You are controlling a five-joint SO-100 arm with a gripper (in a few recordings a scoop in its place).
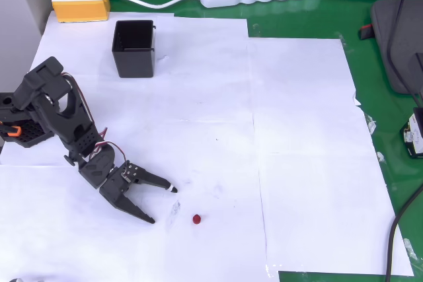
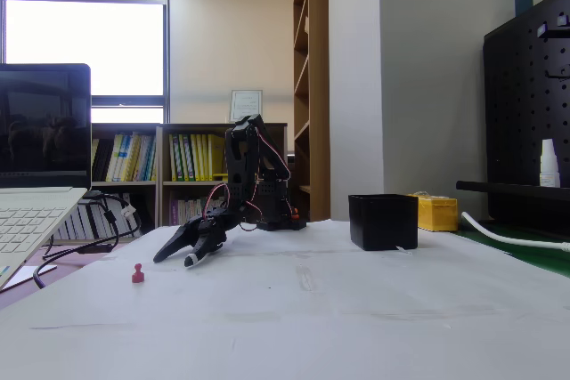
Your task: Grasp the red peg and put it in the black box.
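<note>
Overhead view: my jaws (image 1: 163, 204) stand open and empty, low over the white paper at lower left of the frame. The red peg (image 1: 197, 218) lies on the paper just right of their tips, untouched. The black box (image 1: 134, 48) sits upright at upper left, well apart, near a yellow block (image 1: 80, 2).

Red peg (image 1: 197, 218): tiny, dark red, rounded; lying alone on the white paper at the lower middle of the overhead view. In the fixed view (image 2: 138, 273) it is standing upright, knob on top of a wider foot.
Black box (image 1: 134, 48): small, square, glossy-walled, open top facing up; sitting upright at the paper's upper left, well apart from the peg.
Box, fixed view (image 2: 383, 221): resting flat on the surface, right of centre.
</note>
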